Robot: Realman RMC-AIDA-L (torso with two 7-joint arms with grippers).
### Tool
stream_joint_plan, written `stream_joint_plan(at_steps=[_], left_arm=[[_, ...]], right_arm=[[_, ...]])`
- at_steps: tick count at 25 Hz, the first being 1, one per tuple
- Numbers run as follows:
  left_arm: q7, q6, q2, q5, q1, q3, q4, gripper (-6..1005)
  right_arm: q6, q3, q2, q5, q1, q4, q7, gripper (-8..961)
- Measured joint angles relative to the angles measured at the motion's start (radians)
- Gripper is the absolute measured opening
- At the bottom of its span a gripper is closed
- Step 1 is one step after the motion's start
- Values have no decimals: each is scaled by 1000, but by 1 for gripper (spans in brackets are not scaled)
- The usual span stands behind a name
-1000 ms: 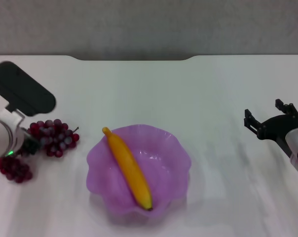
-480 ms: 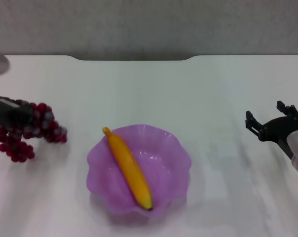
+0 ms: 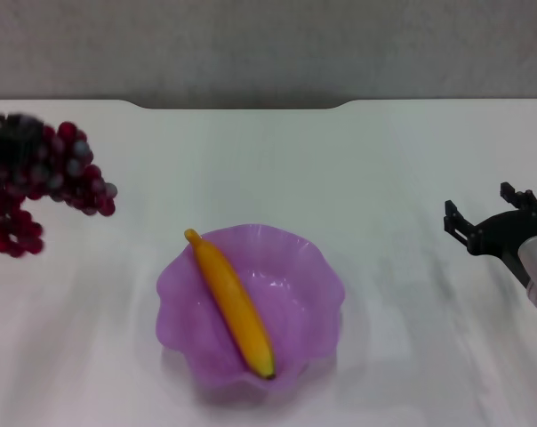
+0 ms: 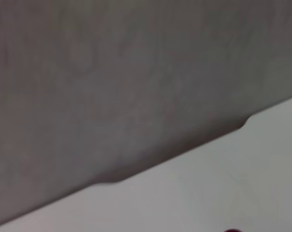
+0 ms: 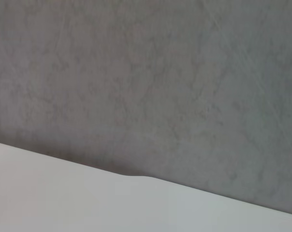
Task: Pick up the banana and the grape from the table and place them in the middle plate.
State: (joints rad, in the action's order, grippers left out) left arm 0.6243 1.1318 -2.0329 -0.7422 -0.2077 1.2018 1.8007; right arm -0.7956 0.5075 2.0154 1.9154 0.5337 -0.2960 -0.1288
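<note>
The grape bunch hangs in the air at the far left, above the table, blurred by motion. My left gripper shows only as a dark shape at the top of the bunch and is shut on it. The banana lies diagonally inside the purple middle plate, its dark tip at the near rim. My right gripper is open and empty at the far right, well away from the plate.
A grey wall rises behind the table's notched far edge. Both wrist views show only that wall and a strip of white table.
The left gripper has lifted the grape bunch off the table and carried it up and back at the left. The banana, plate and right arm have hardly moved.
</note>
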Motion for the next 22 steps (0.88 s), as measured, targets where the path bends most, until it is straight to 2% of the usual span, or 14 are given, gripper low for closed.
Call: stream_joint_plan(at_steps=[4,7,13,17,22], left_arm=[[50,147,0,-165,13,-77,125,148],[60,220,0,-226,18,-88,196,147],[99,294,-5,-333,20,-66,216,145],[106,270,-8,-330,29,19,215,145],[108,157,-8,-247,55,190,203,145]], right_arm=[[0,0,0,1,0,0,0,888],[0,0,0,1,1,0,0,888],[1,-1,1,1,6,0,0,889],[0,-1,2,0,4,0,0,889],[0,-1,2,0,3,0,0,889]])
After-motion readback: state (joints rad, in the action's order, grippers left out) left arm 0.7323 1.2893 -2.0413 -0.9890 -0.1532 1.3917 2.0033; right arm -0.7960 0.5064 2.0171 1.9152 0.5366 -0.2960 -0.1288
